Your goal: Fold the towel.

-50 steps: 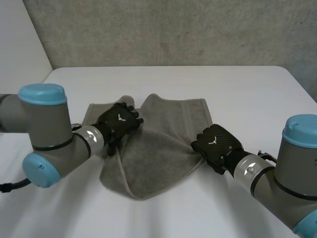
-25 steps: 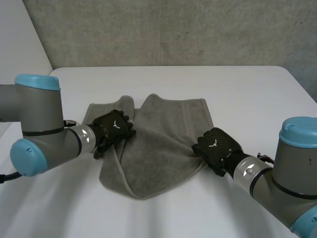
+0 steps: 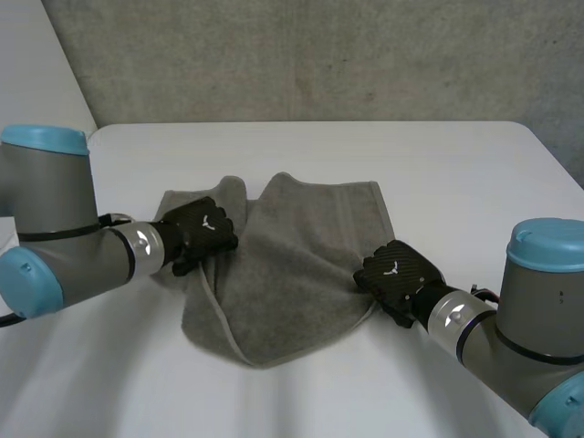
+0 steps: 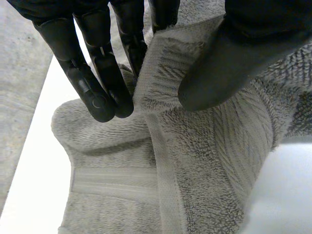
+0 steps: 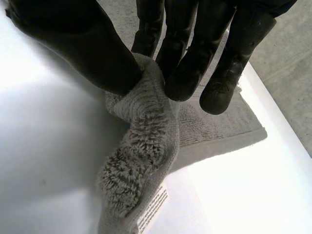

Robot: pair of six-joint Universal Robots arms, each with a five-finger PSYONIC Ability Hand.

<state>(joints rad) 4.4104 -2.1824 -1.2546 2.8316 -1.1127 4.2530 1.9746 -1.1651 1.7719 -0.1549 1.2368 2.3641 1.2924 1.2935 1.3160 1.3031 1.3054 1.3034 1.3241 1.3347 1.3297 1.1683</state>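
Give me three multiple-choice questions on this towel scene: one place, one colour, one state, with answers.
1. Where does the right hand meet the towel? A, its middle; B, its edge on the robot's right; C, its far edge.
2. What colour is the towel? A, blue; B, white; C, grey.
3. How is the left hand? A, shut on the towel; B, open, lying flat; C, curled, empty.
Answers: 1 B, the head view shows it at that side. 2 C, grey against the white table. 3 A, its thumb and fingers pinch a hem.
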